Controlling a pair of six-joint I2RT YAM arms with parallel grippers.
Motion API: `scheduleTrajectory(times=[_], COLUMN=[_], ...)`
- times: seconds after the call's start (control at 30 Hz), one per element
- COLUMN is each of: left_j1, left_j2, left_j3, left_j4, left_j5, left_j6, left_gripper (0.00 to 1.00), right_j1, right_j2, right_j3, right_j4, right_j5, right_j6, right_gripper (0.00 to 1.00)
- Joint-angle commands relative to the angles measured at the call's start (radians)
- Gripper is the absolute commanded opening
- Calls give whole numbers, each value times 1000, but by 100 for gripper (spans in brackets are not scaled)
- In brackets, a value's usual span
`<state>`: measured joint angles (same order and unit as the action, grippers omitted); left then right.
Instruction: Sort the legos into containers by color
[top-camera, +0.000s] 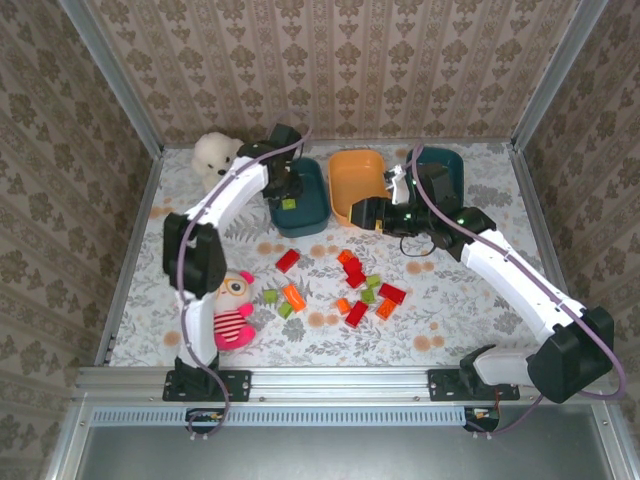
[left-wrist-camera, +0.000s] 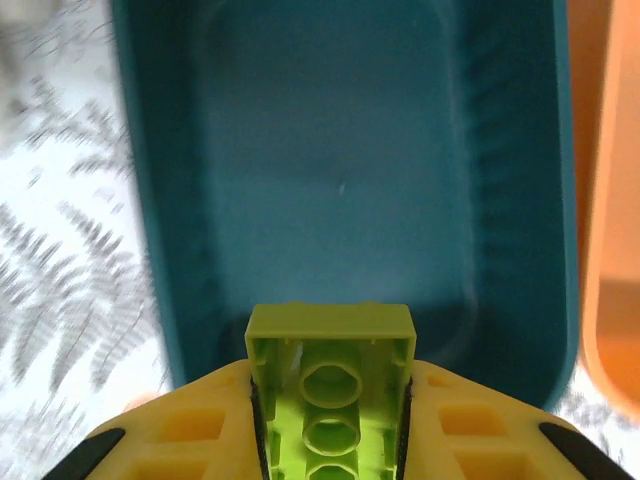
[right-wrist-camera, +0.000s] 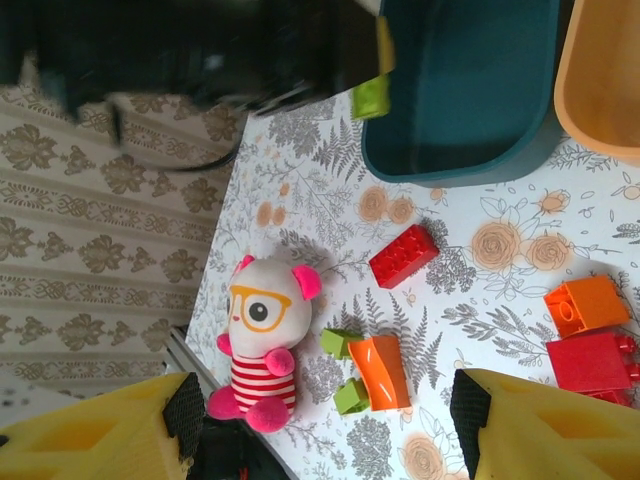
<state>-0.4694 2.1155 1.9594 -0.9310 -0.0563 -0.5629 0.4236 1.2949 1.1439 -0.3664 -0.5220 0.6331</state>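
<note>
My left gripper (left-wrist-camera: 330, 405) is shut on a light green lego (left-wrist-camera: 330, 335), seen from its hollow underside and held above the left dark teal container (left-wrist-camera: 340, 170). From above, that gripper (top-camera: 288, 188) hangs over the same tub (top-camera: 312, 205). My right gripper (top-camera: 368, 213) is open and holds nothing, at the front edge of the orange container (top-camera: 352, 175). A second teal container (top-camera: 447, 170) sits behind the right arm. Loose red, orange and green legos (top-camera: 350, 285) lie scattered mid-table. The right wrist view looks past the open gripper (right-wrist-camera: 325, 425) at a red lego (right-wrist-camera: 404, 256) and an orange one (right-wrist-camera: 380, 372).
A striped pink doll (top-camera: 233, 310) lies by the left arm's base, close to two green legos (top-camera: 277, 302). A white plush dog (top-camera: 215, 155) sits at the back left. Patterned walls close off the table at the back and on both sides.
</note>
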Motion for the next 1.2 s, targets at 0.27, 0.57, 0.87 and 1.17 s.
scheduleTrajectory(times=[0.27, 0.57, 0.87, 1.17], left_j1=[63, 64, 63, 83], left_j2=[282, 242, -64, -578], left_j3=[278, 271, 57, -540], left_j4=[-45, -42, 73, 248], left_j5=[140, 177, 200, 234], left_j6=[26, 11, -33, -144], left_gripper=[38, 61, 64, 65], right_j1=[6, 10, 87, 153], right_j2=[-71, -77, 75, 142], right_j3=[-28, -29, 36, 20], right_j4=[-270, -405, -588, -566], right_j5=[122, 250, 384, 413], right_j6=[-95, -133, -259, -240], right_gripper=[68, 67, 61, 63])
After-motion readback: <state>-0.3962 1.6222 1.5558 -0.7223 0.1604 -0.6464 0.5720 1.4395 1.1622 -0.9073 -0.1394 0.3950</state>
